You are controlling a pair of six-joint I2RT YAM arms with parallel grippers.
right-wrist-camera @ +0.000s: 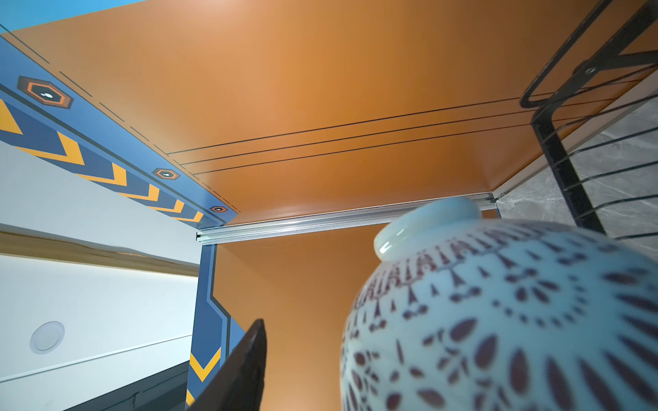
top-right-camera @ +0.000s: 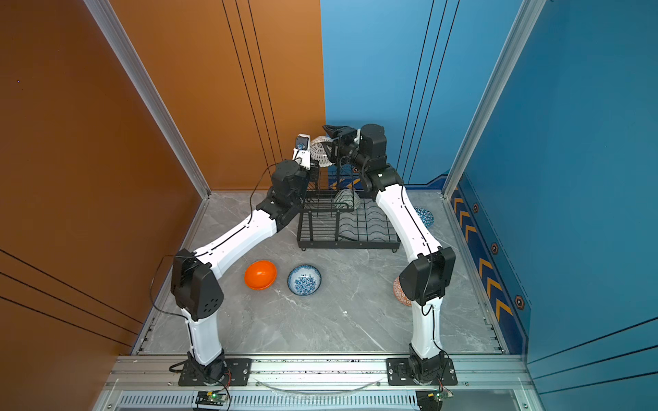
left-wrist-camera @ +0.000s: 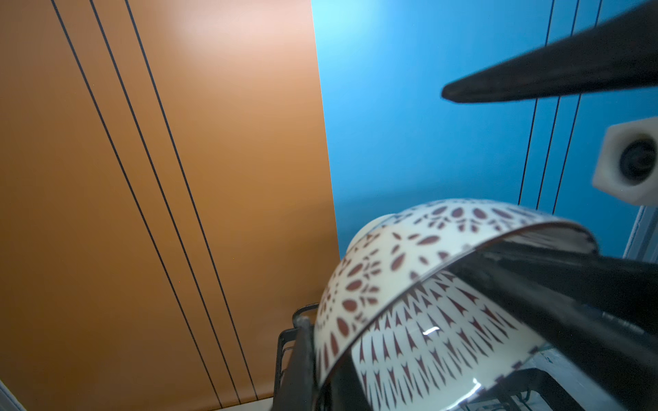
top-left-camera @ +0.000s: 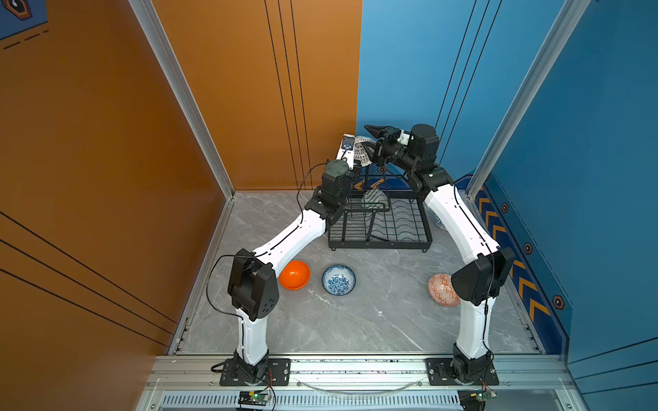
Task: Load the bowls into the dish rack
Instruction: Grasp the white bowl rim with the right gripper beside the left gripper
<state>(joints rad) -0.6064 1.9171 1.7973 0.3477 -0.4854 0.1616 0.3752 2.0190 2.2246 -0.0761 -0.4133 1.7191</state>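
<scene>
Two robot arms meet high above the far edge of the dish rack (top-left-camera: 379, 244), at about twelve o'clock from its centre in both top views. The left gripper (left-wrist-camera: 470, 261) is clamped on the rim of the dark-lattice white bowl (top-left-camera: 360, 153) and holds it tilted well off level. The right gripper (top-left-camera: 371, 142) reaches in from three o'clock. Its jaws are moderately parted and straddle the bowl; one finger is plainly clear of it, and contact by the other cannot be told. This looks like a handover: the bowl lies at nine o'clock from the right gripper, between its fingers. The pale-green patterned bowl (top-left-camera: 374, 199) sits in the rack's lower tier.
</scene>
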